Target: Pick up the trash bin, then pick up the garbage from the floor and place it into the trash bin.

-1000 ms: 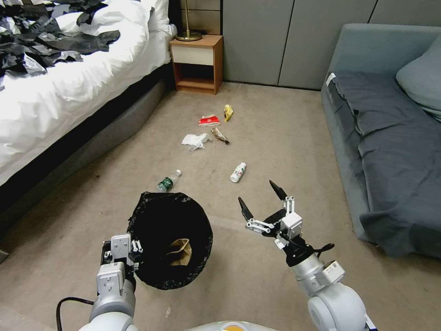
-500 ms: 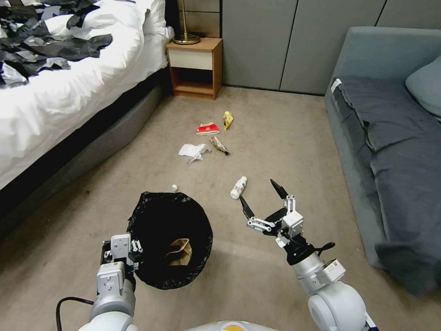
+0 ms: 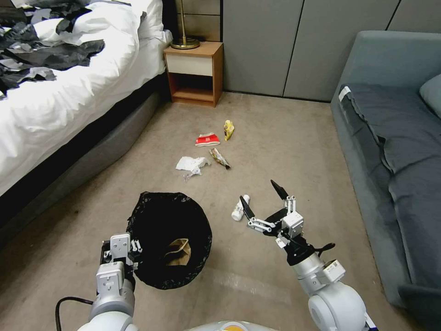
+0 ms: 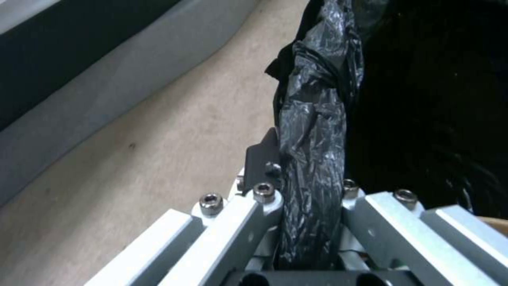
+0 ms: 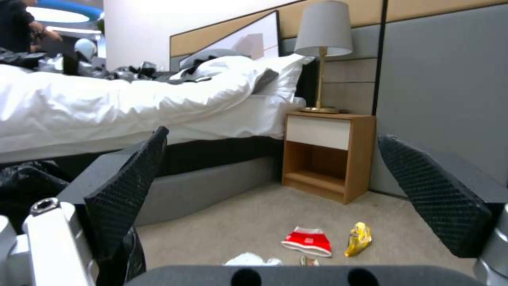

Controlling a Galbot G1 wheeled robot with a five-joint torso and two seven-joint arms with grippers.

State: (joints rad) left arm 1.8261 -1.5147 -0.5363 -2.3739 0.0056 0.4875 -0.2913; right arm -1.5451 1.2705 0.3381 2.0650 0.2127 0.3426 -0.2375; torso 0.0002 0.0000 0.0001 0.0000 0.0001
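The trash bin [image 3: 151, 202], lined with a black bag, hangs low on the left in the head view, and my left gripper [image 3: 132, 252] is shut on its left rim. In the left wrist view the bag-covered rim [image 4: 317, 119] is pinched in my left gripper [image 4: 312, 186]. A brown paper bag [image 3: 178, 252] lies inside. My right gripper [image 3: 258, 194] is open above the floor. A small white bottle [image 3: 239, 209] lies just beside its left fingertip. Farther on lie a white tissue [image 3: 190, 164], a dark wrapper [image 3: 219, 158], a red-and-white packet [image 3: 206, 139] and a yellow wrapper [image 3: 228, 128].
A bed [image 3: 69, 92] with black plastic sheets on it runs along the left. A grey sofa [image 3: 390, 138] stands on the right. A wooden nightstand [image 3: 195, 73] with a lamp stands at the far wall. Beige carpet [image 3: 285, 151] lies open between bed and sofa.
The camera has moved forward, so the litter sits lower in the picture. The white bottle is now at my right gripper's fingertip. The green-labelled bottle has gone out of sight behind the bin.
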